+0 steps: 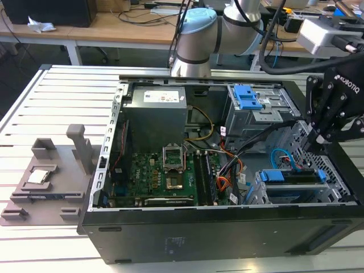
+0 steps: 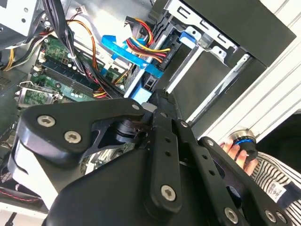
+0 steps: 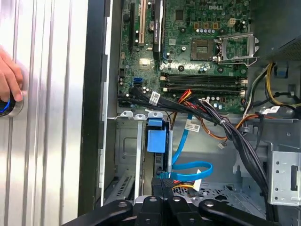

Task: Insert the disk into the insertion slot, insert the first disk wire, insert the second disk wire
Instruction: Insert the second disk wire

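Fingers [image 3: 157, 190] of the arm reach down into the open computer case [image 1: 187, 239] and stand drawn together, empty, near the second disk wire [image 3: 188, 167]. Its light-blue loop curls away from the tips in the first wrist view and shows as a blue curve [image 1: 281, 156] in the exterior view. The disk [image 3: 156, 136] sits in the insertion slot [image 3: 124, 146] with its blue caddy end showing just beyond the fingertips. In the exterior view that slot [image 1: 259, 193] is in the case's front corner at the exterior view's right. The first disk wire [image 2: 150, 47], a red, orange and yellow bundle, runs to the disk's end right beside the fingers [image 2: 162, 108]. The green motherboard [image 3: 188, 42] lies farther inside the case. The case rests on a slatted metal desk [image 1: 57, 91], at whose edge a person's hand [image 3: 9, 80] rests on a round blue-ringed knob [image 2: 244, 141].
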Robot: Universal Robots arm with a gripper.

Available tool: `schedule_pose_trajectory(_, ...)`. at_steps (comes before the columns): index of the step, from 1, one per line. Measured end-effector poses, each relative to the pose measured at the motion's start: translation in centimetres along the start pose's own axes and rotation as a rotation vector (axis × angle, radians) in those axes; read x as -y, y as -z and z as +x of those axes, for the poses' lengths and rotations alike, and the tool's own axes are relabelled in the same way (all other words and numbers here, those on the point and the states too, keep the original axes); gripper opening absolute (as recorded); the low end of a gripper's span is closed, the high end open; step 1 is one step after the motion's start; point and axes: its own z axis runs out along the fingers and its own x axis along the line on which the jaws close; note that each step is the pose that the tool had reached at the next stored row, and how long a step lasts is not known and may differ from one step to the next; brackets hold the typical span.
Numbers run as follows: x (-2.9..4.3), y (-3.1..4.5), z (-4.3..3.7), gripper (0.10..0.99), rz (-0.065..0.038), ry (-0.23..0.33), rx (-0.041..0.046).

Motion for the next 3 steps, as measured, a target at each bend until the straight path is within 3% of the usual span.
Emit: schedule_pose_trajectory(3,0.0,0.0,0.0,0.106,0.0,0.0,0.0001)
